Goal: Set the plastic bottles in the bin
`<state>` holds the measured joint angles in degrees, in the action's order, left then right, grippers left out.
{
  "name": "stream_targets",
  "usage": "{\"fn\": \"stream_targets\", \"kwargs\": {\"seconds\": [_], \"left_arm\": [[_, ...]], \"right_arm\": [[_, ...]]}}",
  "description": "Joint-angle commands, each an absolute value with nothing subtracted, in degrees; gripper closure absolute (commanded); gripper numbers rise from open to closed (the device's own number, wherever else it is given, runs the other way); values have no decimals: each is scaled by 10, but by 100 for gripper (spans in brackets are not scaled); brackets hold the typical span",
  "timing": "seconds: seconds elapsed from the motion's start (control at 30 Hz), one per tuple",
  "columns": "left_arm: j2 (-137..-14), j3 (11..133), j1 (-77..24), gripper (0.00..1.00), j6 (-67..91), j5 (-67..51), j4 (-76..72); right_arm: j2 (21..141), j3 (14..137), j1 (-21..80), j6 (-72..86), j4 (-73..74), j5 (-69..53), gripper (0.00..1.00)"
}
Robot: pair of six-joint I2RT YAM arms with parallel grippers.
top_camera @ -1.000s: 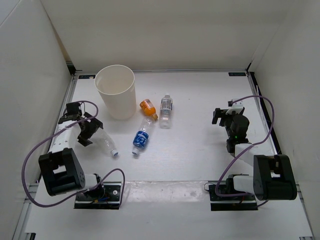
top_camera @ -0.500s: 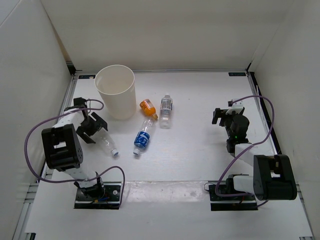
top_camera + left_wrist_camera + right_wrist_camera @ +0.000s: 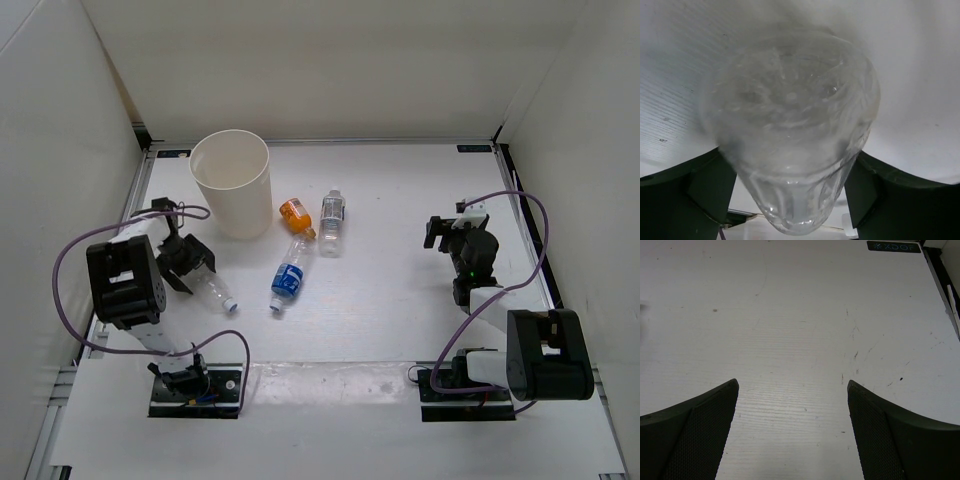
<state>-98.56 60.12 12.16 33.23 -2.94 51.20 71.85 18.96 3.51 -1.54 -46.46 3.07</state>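
Note:
A clear bottle with a blue cap (image 3: 212, 287) lies on the table left of centre. My left gripper (image 3: 186, 262) is open, and the bottle's base sits between its jaws; that base (image 3: 792, 125) fills the left wrist view between the two fingers (image 3: 707, 192). A blue-label bottle (image 3: 287, 278), a short orange bottle (image 3: 295, 213) and a clear pale-label bottle (image 3: 332, 222) lie in the middle. The cream bin (image 3: 232, 185) stands upright at the back left. My right gripper (image 3: 455, 232) is open and empty over bare table (image 3: 792, 390) at the right.
White walls close in the table on the left, back and right. The bin stands just behind my left gripper. Purple cables loop beside both arms. The arm bases sit at the near edge.
My left arm has swung its upper links back and lowered its gripper, which has edged a little further round the clear bottle's base. The right arm has not moved.

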Motion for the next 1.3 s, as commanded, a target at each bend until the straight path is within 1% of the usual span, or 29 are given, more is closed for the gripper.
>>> {"fn": "stream_targets", "kwargs": {"seconds": [0.0,0.1,0.13,0.2,0.23,0.3,0.33,0.37,0.5,0.53,0.6,0.63,0.7,0.83,0.87,0.93,0.97,1.03,1.1,1.17,1.2,1.23,1.27], "left_arm": [[-993,610,119,14,325,-20,535],[-990,608,120,16,325,-13,539],[-988,609,120,18,324,-11,539],[-972,618,120,20,327,-6,539],[-958,620,121,25,330,-4,541],[-934,642,123,31,333,-3,543],[-912,649,127,36,336,-3,551],[-906,665,129,39,337,19,554],[-858,722,155,39,350,35,577],[-835,756,154,39,349,39,577],[-790,777,155,39,338,56,561],[-783,820,154,39,337,64,556],[-766,864,154,39,334,71,539],[-779,957,153,39,338,64,511],[-796,998,154,39,340,61,508],[-815,1026,150,39,352,52,490],[-823,1063,148,39,359,49,487],[-857,1087,133,39,366,49,463],[-897,1142,112,39,364,52,444],[-923,1208,99,39,354,55,444],[-959,1257,76,39,345,61,452],[-972,1258,69,39,340,63,457],[-983,1284,60,39,334,65,460]], "right_arm": [[717,202,36,-18,-486,40,10],[718,202,36,-18,-487,39,10],[716,202,36,-18,-488,39,10],[717,202,36,-18,-487,40,10],[716,202,36,-18,-487,40,10],[717,202,36,-17,-488,40,10],[717,203,36,-18,-487,38,10],[717,202,37,-18,-488,39,10],[715,203,36,-18,-488,39,10],[718,203,35,-18,-487,39,10],[717,202,36,-18,-488,40,10],[718,201,35,-18,-488,40,10],[717,203,34,-18,-487,39,10],[718,203,34,-18,-487,38,10],[718,203,35,-18,-487,39,10],[717,203,35,-18,-486,39,10],[718,204,35,-18,-486,38,10],[717,204,36,-18,-487,38,10],[716,204,35,-18,-485,40,10],[718,204,36,-18,-484,39,10],[718,203,36,-18,-486,40,10],[717,203,36,-18,-486,40,10],[717,203,36,-18,-484,40,10]]}}
